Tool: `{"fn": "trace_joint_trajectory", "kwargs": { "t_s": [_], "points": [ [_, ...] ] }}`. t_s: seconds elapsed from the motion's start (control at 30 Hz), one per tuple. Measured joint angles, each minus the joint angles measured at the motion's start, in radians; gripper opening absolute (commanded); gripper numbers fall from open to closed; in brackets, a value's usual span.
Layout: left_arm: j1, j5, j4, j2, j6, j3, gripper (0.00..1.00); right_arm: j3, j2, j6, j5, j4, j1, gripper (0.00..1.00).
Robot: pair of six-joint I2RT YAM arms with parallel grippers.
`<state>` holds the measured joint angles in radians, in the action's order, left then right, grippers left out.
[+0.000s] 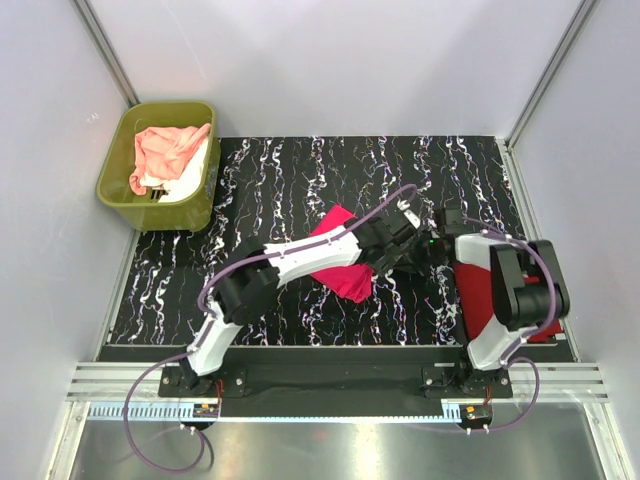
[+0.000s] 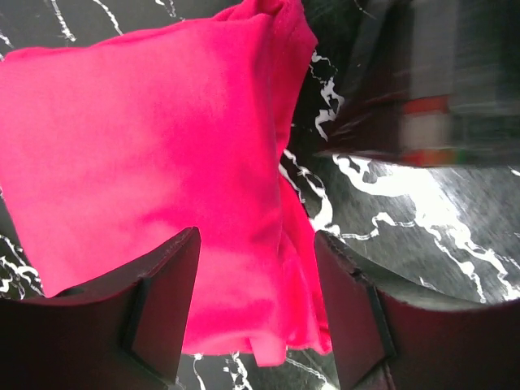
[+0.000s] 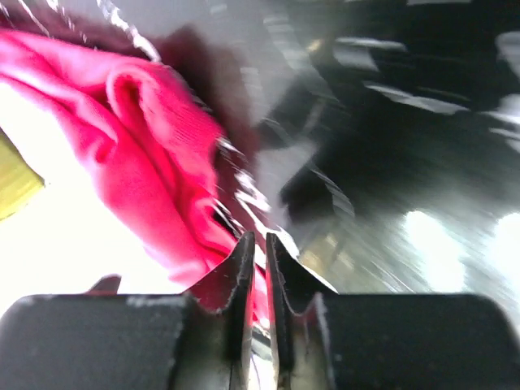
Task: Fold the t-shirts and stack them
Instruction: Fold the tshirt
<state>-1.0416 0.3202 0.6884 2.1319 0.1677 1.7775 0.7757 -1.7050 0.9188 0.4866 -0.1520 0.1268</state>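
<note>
A green tub [image 1: 113,190] stands off the bench's far left corner and holds a peach-pink shirt [image 1: 165,150] bunched on top of a white shirt [image 1: 190,182].

The bench [image 1: 270,170] is black with white marble veins. The hot pink shirt [image 1: 352,282] lies folded near its middle, partly under the left arm.

In the left wrist view the left pincer [image 2: 256,238] hangs over this shirt [image 2: 146,146] with its fingers [image 2: 166,301] well apart. They straddle the shirt's right-hand edge, and the cloth shows in the gap between them.

Just to the right, the right pincer [image 3: 258,240] is low at the shirt's [image 3: 138,138] rolled rim. Its jaws are almost together, with only a thin slit between them. Pink cloth sits against the left finger [image 3: 231,276]. The blurred view does not show whether any cloth is pinched.

A dark red shirt [image 1: 478,290] lies folded at the bench's right edge, partly under the right arm.

Plain white walls [image 1: 330,60] stand on three sides, and a silver rail [image 1: 330,385] runs along the near edge, where both arms are bolted.
</note>
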Motion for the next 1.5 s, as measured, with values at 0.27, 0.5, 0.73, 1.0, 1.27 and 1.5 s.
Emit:
{"fn": "trace_joint_trajectory", "kwargs": {
  "t_s": [0.27, 0.5, 0.73, 1.0, 1.27, 1.5],
  "points": [
    [0.0, 0.031, 0.023, 0.108, -0.005, 0.051, 0.59, -0.037, 0.206, -0.121, -0.048, -0.166, -0.068, 0.2],
    [0.0, 0.06, 0.047, 0.16, -0.002, 0.104, 0.46, -0.101, 0.245, -0.121, -0.009, -0.166, -0.068, 0.17],
    [0.006, 0.081, 0.053, 0.166, -0.002, 0.129, 0.22, -0.107, 0.245, -0.121, 0.016, -0.164, -0.068, 0.17],
    [0.019, 0.078, 0.068, 0.181, -0.008, 0.152, 0.0, -0.106, 0.206, -0.118, 0.068, -0.127, -0.068, 0.12],
    [0.066, 0.002, 0.131, 0.173, 0.002, 0.2, 0.0, -0.09, 0.036, -0.027, 0.192, 0.069, -0.064, 0.0],
    [0.142, -0.083, 0.183, 0.127, 0.021, 0.231, 0.0, -0.026, -0.062, 0.048, 0.251, 0.198, -0.013, 0.0]
  ]
}}
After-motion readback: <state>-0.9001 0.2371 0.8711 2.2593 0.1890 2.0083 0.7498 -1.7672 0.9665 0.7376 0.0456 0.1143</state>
